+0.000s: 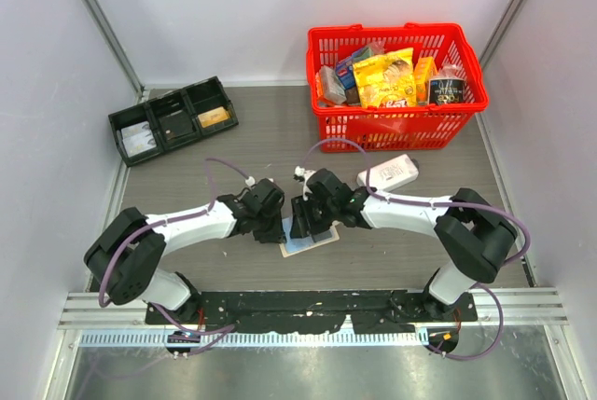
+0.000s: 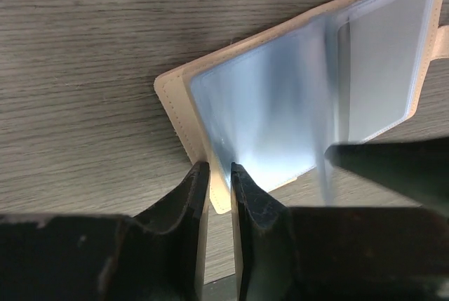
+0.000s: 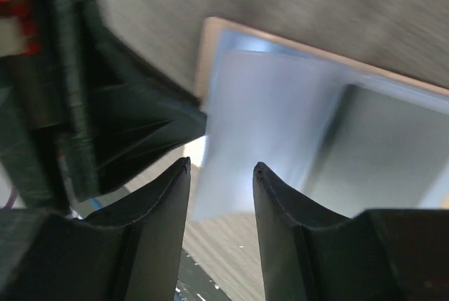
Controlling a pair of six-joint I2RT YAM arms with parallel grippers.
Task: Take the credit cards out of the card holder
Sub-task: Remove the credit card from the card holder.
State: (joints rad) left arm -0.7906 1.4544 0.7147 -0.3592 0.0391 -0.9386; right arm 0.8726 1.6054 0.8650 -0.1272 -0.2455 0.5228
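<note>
Your left pincer is squeezed shut on the tan edge of the card holder. The card holder lies open on the table, right between your two pincers. Your right pincer has its fingers apart and hangs just over a see-through page of the holder. The two pincers are very near each other.

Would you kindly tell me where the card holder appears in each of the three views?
Top external: card holder, just below centre.
Left wrist: centre to upper right, lying open.
Right wrist: centre to right.
Shared landmark: the left gripper on its tan edge.
</note>
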